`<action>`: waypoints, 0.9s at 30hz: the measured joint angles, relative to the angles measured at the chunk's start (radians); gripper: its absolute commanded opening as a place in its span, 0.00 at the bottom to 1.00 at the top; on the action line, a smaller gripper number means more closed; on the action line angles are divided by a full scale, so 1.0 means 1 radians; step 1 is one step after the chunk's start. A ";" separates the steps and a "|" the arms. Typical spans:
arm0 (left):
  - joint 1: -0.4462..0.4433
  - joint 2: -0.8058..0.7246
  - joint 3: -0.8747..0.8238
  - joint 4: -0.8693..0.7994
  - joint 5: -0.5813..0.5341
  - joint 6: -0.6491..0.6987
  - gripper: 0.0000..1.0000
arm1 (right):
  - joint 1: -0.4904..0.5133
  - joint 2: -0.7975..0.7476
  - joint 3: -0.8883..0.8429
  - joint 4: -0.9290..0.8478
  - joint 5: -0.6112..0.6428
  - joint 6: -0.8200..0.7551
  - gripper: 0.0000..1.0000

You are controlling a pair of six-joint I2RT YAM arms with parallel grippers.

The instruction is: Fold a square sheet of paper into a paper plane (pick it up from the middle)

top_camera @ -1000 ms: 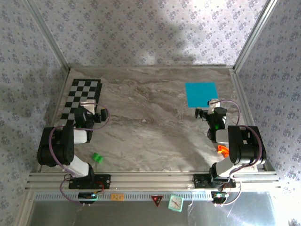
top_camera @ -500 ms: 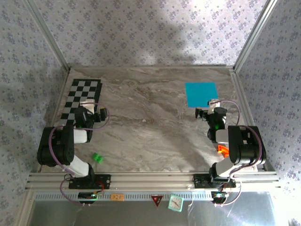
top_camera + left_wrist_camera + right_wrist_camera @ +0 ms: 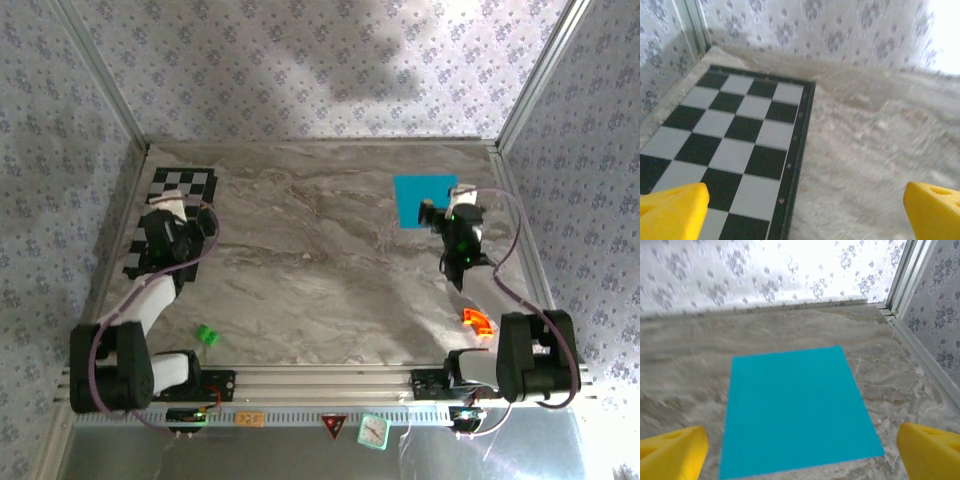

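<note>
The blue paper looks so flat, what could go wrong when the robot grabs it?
The square sheet of paper lies flat on the table, so the open right gripper might scrape or crumple it instead of pinching its middle. It also sits near the side rail, so a push could slide it against that. The left gripper, open over the checkerboard mat, is probably too far to steady it.

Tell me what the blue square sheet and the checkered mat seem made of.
The square sheet of paper: likely thin paper, matte plain cyan, lying flat with crisp edges. The checkerboard mat: perhaps printed board or vinyl, matte black-and-white squares inside a dark border; exact material unclear.
</note>
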 measured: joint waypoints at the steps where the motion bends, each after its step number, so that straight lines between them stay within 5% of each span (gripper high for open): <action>1: -0.005 -0.027 0.034 -0.057 0.000 -0.044 1.00 | 0.006 -0.002 0.064 -0.068 0.001 0.030 0.99; 4: -0.010 -0.071 0.130 -0.203 0.037 -0.172 1.00 | 0.017 0.020 0.224 -0.242 -0.024 0.121 0.98; 14: -0.099 -0.005 0.206 -0.450 0.272 -0.365 0.97 | 0.005 0.450 0.594 -0.641 -0.309 0.313 0.47; 27: -0.280 0.238 0.296 -0.457 0.320 -0.427 1.00 | -0.099 0.866 0.956 -0.841 -0.317 0.392 0.51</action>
